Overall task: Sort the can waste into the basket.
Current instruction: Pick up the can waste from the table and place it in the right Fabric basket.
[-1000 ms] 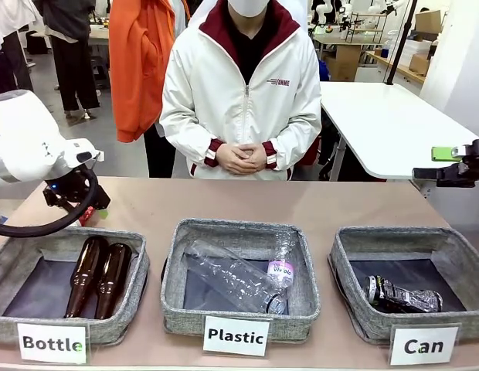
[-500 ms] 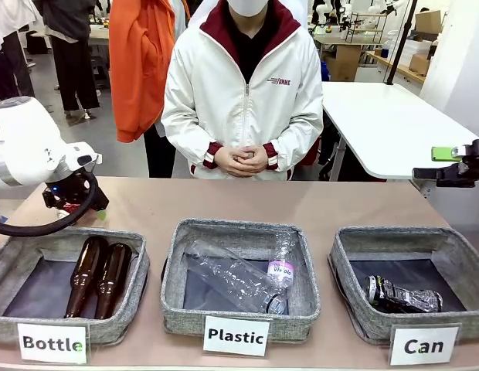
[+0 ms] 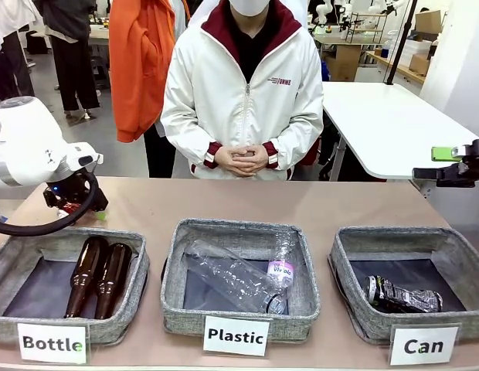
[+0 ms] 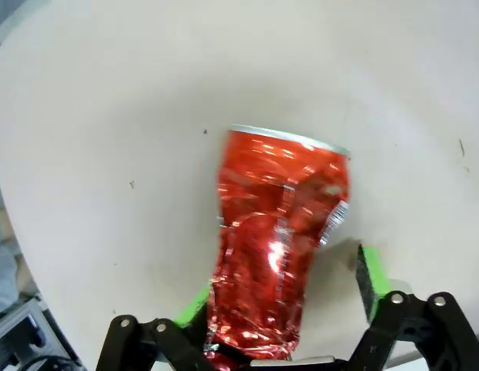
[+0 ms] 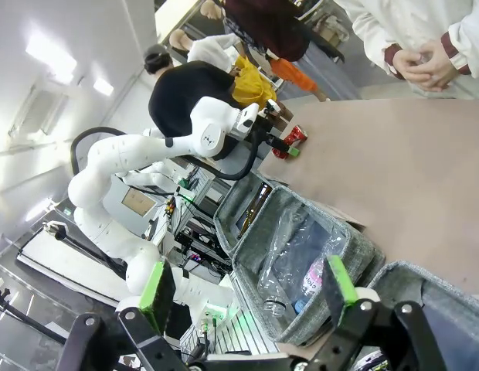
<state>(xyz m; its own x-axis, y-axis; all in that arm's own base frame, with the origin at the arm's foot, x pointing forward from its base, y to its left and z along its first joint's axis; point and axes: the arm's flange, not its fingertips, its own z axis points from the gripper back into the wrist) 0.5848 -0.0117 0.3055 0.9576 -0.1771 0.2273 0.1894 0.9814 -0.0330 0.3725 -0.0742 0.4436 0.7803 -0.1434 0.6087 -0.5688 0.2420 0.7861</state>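
The red crushed can lies on the tan table at the far left, and a sliver of it shows as a red can under my left arm. My left gripper straddles its lower end with the jaws wide. One green pad is against the can and the other pad stands a little off it. The black crushed can lies in the "Can" basket at the front right. My right gripper hangs open and empty near the table's right edge.
The "Plastic" basket in the middle holds clear bottles, and the "Bottle" basket on the left holds two brown ones. A person stands at the far side with clasped hands. The table behind the baskets is bare except for the red can.
My left arm has shifted slightly left and settled over the red can. The right arm and the person have not moved.
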